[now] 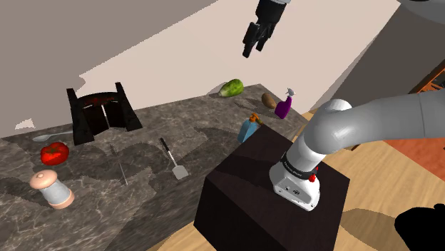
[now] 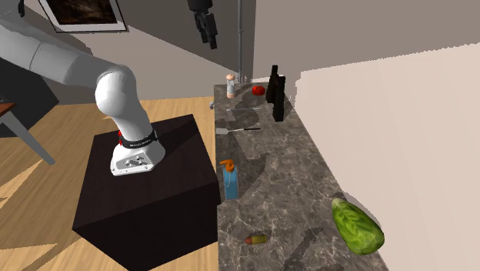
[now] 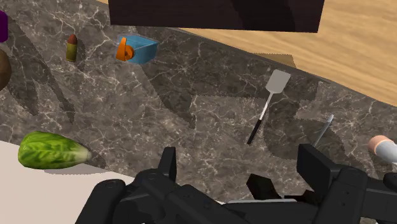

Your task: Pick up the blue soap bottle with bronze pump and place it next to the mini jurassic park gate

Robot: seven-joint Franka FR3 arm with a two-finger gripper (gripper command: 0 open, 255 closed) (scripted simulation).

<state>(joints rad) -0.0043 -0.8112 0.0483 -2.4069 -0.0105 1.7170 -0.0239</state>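
Worktop [image 1: 93, 178]: long, dark veined stone, runs against a pale wall. Dark box stand [image 1: 242, 200] sits against its front edge, on a wooden floor. White arm [image 1: 371, 118] rises from the stand and reaches out over the stone.

Black gate [image 1: 103, 110] stands near the wall, toward the shoulder view's left end of the worktop.

Claw [image 1: 251, 48] hangs high above the worktop, pointing down. Fingers [image 3: 168, 164] spread wide, nothing between them.

Green leafy vegetable [image 3: 51, 150] lies by the wall at the other end.

Blue soap bottle [image 1: 249, 128], orange-bronze pump, stands upright at the worktop's front edge, just beside the stand's corner. Well apart from the gate; not under the claw.

Spatula [image 3: 270, 102] lies flat mid-worktop, between bottle and gate. Pale shaker [image 1: 52, 189] and red tomato [image 1: 54, 152] sit past the gate. Purple spray bottle [image 1: 284, 105] stands near the vegetable.
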